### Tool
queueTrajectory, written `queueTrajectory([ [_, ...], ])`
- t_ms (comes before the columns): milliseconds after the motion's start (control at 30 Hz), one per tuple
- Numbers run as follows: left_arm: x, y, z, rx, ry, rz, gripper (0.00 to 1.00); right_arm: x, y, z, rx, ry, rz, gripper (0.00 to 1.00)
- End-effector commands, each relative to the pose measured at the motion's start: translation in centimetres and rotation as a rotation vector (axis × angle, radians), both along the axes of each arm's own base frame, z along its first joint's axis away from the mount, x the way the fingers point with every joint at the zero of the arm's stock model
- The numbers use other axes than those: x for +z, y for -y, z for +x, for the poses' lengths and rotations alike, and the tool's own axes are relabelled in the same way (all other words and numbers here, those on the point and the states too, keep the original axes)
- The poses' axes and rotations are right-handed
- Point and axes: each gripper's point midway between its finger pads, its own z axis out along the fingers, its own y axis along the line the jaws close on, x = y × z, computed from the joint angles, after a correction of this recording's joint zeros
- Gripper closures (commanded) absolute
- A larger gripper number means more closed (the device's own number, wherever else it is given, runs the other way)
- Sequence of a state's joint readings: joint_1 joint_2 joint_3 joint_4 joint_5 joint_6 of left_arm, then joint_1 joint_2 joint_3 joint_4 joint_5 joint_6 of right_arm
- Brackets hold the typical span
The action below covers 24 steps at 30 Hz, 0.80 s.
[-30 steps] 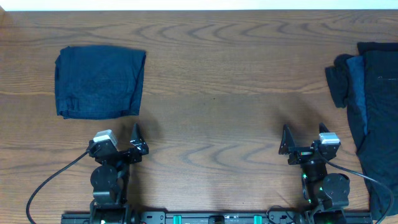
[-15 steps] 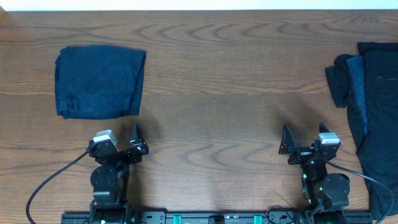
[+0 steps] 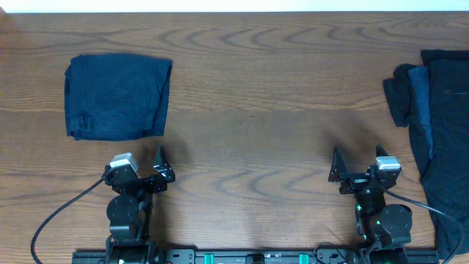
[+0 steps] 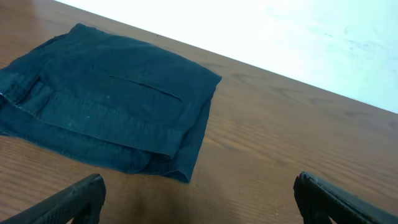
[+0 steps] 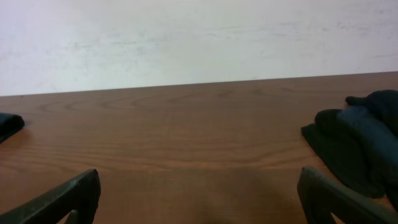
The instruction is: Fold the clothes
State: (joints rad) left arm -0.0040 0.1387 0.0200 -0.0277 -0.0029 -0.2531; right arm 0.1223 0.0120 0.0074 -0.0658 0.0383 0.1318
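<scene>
Brown wood-grain counter (image 3: 249, 110) fills the overhead view. At its near edge the left arm (image 3: 128, 209) and the right arm (image 3: 381, 216) sit well apart. The left fingers (image 3: 160, 156) are spread wide with nothing between them. The right fingers (image 3: 336, 160) are just as wide and empty. Both pairs point toward the far edge. Beyond the left arm, toward the far left, a navy folded garment (image 3: 117, 97) lies flat as a neat rectangle, apart from the fingers. Along the right edge, beside and beyond the right arm, a rumpled heap of dark garments (image 3: 443, 125) sprawls unfolded, bunched into a lump on its left side. Behind the far edge rises a pale wall (image 5: 199, 37).
</scene>
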Motion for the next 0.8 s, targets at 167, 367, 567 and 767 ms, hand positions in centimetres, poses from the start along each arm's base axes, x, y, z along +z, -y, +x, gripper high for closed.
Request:
queueTrajectory([
  [167,-1.8,-0.2,-0.3,0.007,-0.061,0.025,0.02,0.0,0.0,0.0,-0.002,0.002,-0.011,0.01],
  [367,-1.7,-0.2,-0.3,0.007,-0.056,0.025,0.02,0.0,0.0,0.0,-0.002,0.002,-0.011,0.01],
  [567,-0.2,-0.2,-0.3,0.008,0.013,0.024,0.02,0.0,0.0,0.0,-0.002,0.002,-0.011,0.01],
  [767,0.4,-0.2,-0.4,0.008,0.038,0.023,0.02,0.0,0.0,0.0,-0.002,0.002,-0.011,0.01],
])
